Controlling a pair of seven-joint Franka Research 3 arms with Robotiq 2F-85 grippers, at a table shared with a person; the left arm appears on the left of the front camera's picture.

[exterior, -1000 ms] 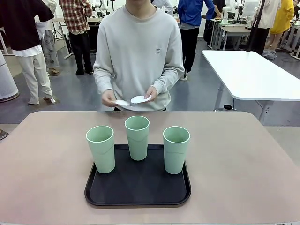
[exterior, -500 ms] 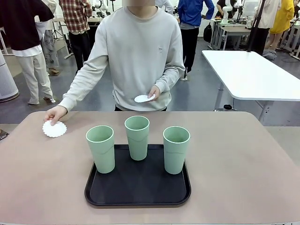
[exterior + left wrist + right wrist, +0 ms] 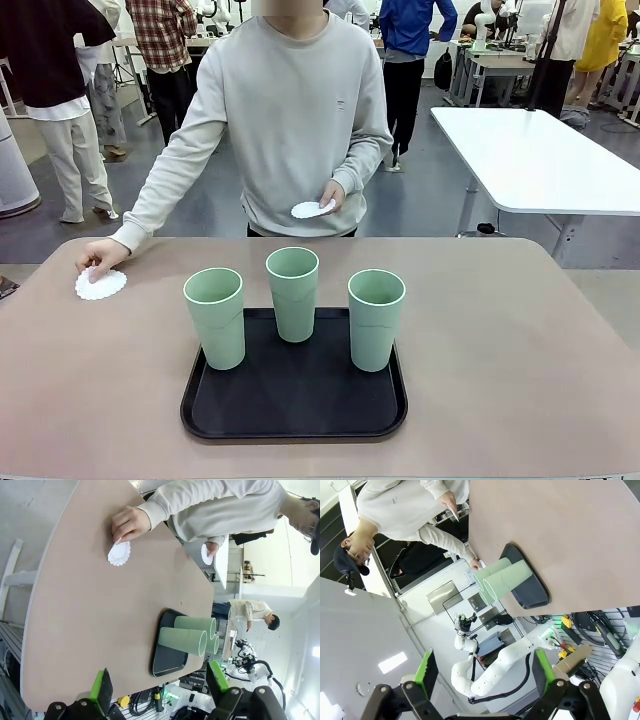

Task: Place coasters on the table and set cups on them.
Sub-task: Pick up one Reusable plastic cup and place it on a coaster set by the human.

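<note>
Coasters, operator: at inspection you had one laid out and more in the person's grasp. The laid coaster [image 3: 101, 284] was flat on the table [image 3: 520, 340], well to the left of the black tray [image 3: 294, 410] and beyond its far edge. The person's reaching hand [image 3: 100, 258] rested its fingertips on that coaster's far side.

The person's other hand [image 3: 330, 195] held the held coaster [image 3: 311, 209] in the air, well beyond the tray's far edge and close to the person's waist. I could not tell whether that hand carried one piece or more.

You had all three cups standing upright on the tray, mouths up. The left cup [image 3: 215, 316] stood at the tray's left edge. The middle cup [image 3: 292, 293] stood at the tray's far edge. The right cup [image 3: 376, 318] stood on the tray's right side. The cups were near one another but not touching.

Your left gripper [image 3: 160, 682] was well apart from the tray, its green-padded fingers spread wide with nothing between them. Your right gripper [image 3: 485, 672] was likewise well apart from the tray, fingers spread and gripping nothing.
</note>
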